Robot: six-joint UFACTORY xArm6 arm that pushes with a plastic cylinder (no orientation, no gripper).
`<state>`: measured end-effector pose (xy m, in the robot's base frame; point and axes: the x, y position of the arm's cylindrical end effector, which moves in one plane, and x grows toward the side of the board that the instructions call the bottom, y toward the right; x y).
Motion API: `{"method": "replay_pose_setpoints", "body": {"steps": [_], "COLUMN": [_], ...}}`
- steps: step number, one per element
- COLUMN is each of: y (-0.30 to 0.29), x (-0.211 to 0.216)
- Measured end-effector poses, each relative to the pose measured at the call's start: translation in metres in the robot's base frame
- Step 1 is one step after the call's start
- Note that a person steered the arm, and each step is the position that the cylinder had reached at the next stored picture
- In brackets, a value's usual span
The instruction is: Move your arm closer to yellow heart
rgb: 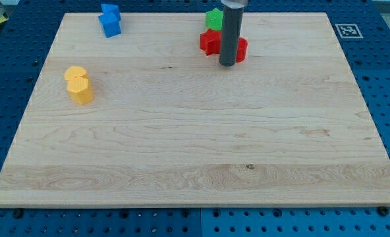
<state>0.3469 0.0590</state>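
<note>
Two yellow blocks sit together at the view's left: one (76, 74) above and a second (81, 91) just below it, touching. Which of them is the heart I cannot tell for sure; the upper one looks heart-like. My tip (227, 64) is at the view's top centre-right, far to the right of the yellow blocks. It stands between two red blocks, one (210, 41) on its left and one (240, 49) on its right, partly hidden by the rod.
A green block (214, 18) sits just above the red ones. Two blue blocks (109, 20) sit at the view's top left. A marker tag (347, 29) is at the board's top right corner.
</note>
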Motion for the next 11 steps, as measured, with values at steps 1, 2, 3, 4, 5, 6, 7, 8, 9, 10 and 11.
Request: {"method": "replay_pose_setpoints", "body": {"steps": [1,2,3,4,5,6,7,8,9,10,11], "y": [-0.006,-0.057,-0.121,-0.193,-0.226,-0.242,-0.289,-0.304,-0.304,-0.299,-0.283], "x": [0.000,0.000,0.000,0.000,-0.001,-0.001,0.001,0.002,0.007,0.021,0.029]}}
